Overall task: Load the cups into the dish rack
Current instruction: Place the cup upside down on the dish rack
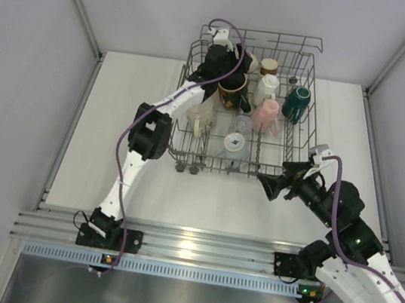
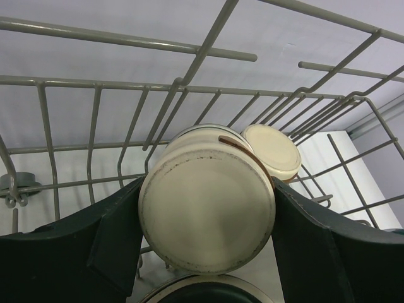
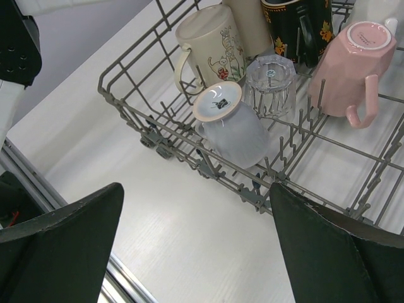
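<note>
Your left gripper (image 2: 207,189) seems clamped on the cream cup (image 2: 208,211), so a crooked release could knock its neighbour (image 2: 273,150), while your right gripper (image 3: 197,189) gapes empty.

I can read no word or number anywhere here. My right wrist camera shows a small dark stamp (image 3: 220,104) on the upturned base of the pale grey cup (image 3: 235,132) and a faint mark on the pink cup (image 3: 353,63), both illegible.
</note>
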Controlling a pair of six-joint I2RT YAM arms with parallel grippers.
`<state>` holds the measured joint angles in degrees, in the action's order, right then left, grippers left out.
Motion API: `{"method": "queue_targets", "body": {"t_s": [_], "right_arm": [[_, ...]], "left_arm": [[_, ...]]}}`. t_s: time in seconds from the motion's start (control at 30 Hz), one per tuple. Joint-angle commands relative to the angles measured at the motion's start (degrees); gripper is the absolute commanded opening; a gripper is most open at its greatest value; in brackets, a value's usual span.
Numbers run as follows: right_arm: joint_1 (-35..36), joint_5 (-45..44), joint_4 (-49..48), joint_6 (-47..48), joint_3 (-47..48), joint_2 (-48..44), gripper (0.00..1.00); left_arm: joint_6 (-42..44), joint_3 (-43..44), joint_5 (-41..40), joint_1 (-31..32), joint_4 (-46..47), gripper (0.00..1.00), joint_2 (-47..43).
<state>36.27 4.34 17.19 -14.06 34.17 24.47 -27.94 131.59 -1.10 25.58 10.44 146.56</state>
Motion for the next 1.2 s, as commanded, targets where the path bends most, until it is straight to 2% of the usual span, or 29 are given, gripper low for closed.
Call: {"method": "queue_targets", "body": {"t_s": [0.0,0.23,0.57,1.17], "right_arm": [[0.7,-0.6,-1.7,0.8,1.7,-0.6,0.99],[0.6,-0.8,-1.6,0.8,1.8,-0.7,1.0],[0.6,-0.9,-1.5,0.7,1.9,-0.9,0.99],[0.7,-1.6,-1.3,0.8,2.1,-1.4,0.99]], "left_arm": [[0.2,2.1,0.0,-0.3,5.0,0.54,-2.0],[-0.2,2.1,0.3,-0.2,5.6,0.61,-1.8],[-1.6,0.9,0.8,-0.3,11.4,0.68,-0.7],[-0.4,0.5,-3.2,-0.4,12.2,0.73,1.5]]}}
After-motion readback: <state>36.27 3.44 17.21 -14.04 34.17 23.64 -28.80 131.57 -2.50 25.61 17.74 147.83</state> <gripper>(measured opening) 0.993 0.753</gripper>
